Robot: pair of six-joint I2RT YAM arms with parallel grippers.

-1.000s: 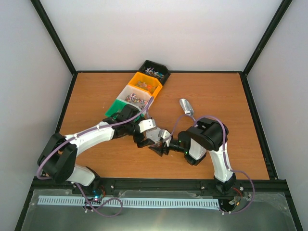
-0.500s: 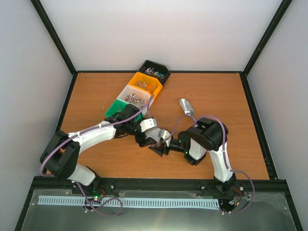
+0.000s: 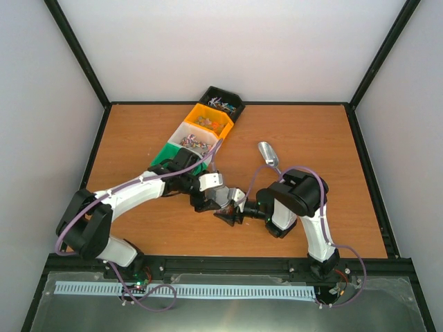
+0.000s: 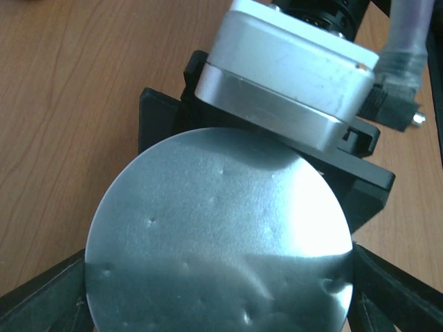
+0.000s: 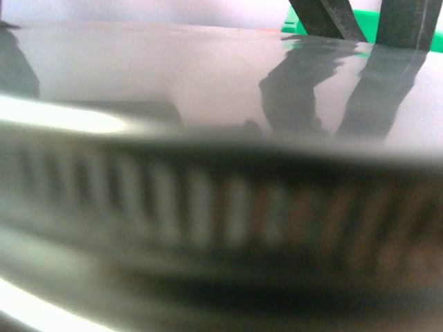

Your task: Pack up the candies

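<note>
Operator: Grip status at mid table (image 3: 311, 138)?

Observer: Right gripper (image 3: 232, 214): clamped on jar (image 3: 227, 209) below lid (image 4: 214, 235), judging by black prongs flanking it in left wrist view. Left gripper (image 4: 219, 297): spread wide over lid, fingers (image 4: 38, 301) one at each side of rim. Pressing or just clear, cannot tell.

Operator: Candies (image 3: 196, 142)?

Observer: In row of bins (image 3: 223, 129) at far left, well apart from both grippers. Jar contents hidden under lid. Scoop (image 3: 268, 153) lying flat, right of bins and far side of right arm, nothing touching it.

Operator: Risks from here?

Observer: Likely step: unscrewing lid, so packing barely begun.
- Off-centre bite on rim, then slip round ribbed edge with no turn.
- Too weak a hold by right, then whole jar spinning with lid or tipping out of grip.
- Very crowded wrists, so possible knock between left fingers and silver block (image 4: 277, 76) on right's wrist.
- Lid freed but poorly pinched, then dropped onto table.

Operator: Change against a second earlier?

Observer: Left wrist shifted slightly left in top view, with left jaws drawn in a little round lid. Right arm, jar, scoop and bins unmoved, as far as top view allows.
</note>
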